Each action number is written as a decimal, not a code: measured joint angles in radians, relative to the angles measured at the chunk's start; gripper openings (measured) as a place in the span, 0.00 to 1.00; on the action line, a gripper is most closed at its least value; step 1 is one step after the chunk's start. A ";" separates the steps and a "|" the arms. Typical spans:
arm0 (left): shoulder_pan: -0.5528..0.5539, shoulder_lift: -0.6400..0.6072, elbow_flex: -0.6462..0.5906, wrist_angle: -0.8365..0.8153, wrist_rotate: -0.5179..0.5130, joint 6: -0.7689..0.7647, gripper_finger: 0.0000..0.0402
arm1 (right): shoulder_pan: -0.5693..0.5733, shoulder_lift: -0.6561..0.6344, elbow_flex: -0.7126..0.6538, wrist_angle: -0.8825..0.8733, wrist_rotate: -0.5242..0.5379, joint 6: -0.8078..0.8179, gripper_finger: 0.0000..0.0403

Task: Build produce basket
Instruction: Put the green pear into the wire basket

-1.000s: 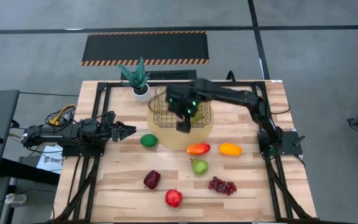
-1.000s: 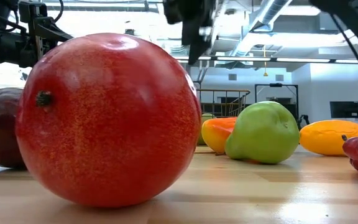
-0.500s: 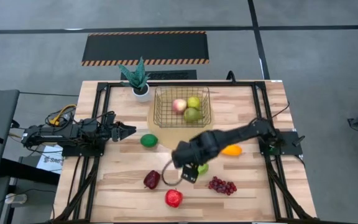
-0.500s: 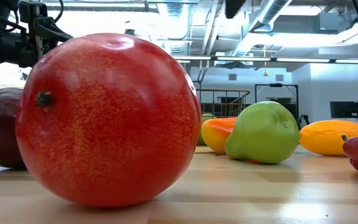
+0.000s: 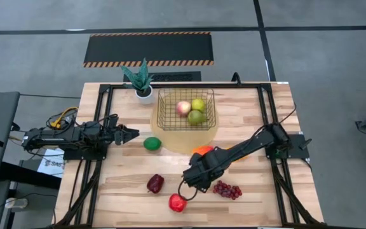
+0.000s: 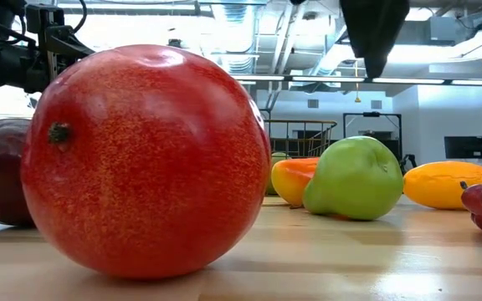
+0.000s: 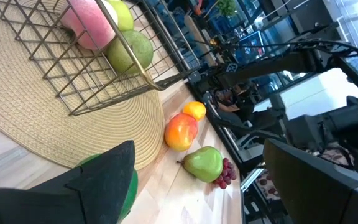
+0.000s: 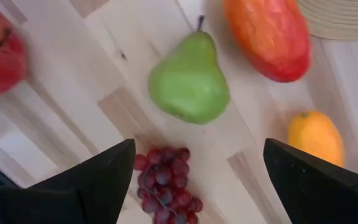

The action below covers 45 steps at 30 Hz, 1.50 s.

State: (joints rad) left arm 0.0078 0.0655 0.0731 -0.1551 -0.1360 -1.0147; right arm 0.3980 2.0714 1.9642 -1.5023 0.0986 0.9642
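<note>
The gold wire basket [image 5: 186, 108] stands on a round woven mat and holds a peach [image 5: 183, 108], a yellow-green apple [image 5: 198, 104] and a green pear [image 5: 196, 117]. My right gripper [image 8: 199, 146] is open and hovers over the near half of the table, above another green pear [image 8: 188, 84] and the purple grapes [image 8: 166, 180]. The mango [image 8: 269, 37], yellow-orange fruit [image 8: 316, 137] and red apple [image 5: 177, 203] lie around them on the wood. The dark red fruit [image 5: 155, 183] and the lime [image 5: 151, 144] lie farther left. My left gripper [image 5: 131, 134] waits open at the left side, just left of the lime.
A spiky plant in a white pot [image 5: 142, 83] stands at the basket's far left corner. The woven mat [image 5: 170, 141] reaches out past the basket's near side. Black frame rails [image 5: 97, 159] run along the table's left, right and far sides. Bare wood shows along the near edge.
My right arm has swung away from over the basket toward the near edge and has come lower, ending above the green pear and grapes. The three fruits in the basket have come into sight. The left arm has kept still.
</note>
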 joint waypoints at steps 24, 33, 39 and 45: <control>0.000 0.000 0.000 -0.002 -0.001 -0.002 0.85 | -0.053 -0.579 -0.755 0.657 -0.020 0.249 0.88; 0.000 0.000 0.000 -0.003 -0.001 -0.046 0.85 | -0.103 -0.406 -0.699 0.670 -0.072 0.145 0.89; 0.000 0.000 0.000 -0.003 -0.001 -0.046 0.85 | -0.104 -0.302 -0.632 0.674 -0.077 0.134 0.89; 0.000 0.000 0.000 -0.003 -0.002 -0.046 0.85 | -0.098 -0.227 -0.581 0.669 -0.093 0.112 0.93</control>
State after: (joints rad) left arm 0.0078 0.0657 0.0727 -0.1577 -0.1375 -1.0603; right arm 0.3004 1.8443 1.3828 -0.8329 0.0058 1.0761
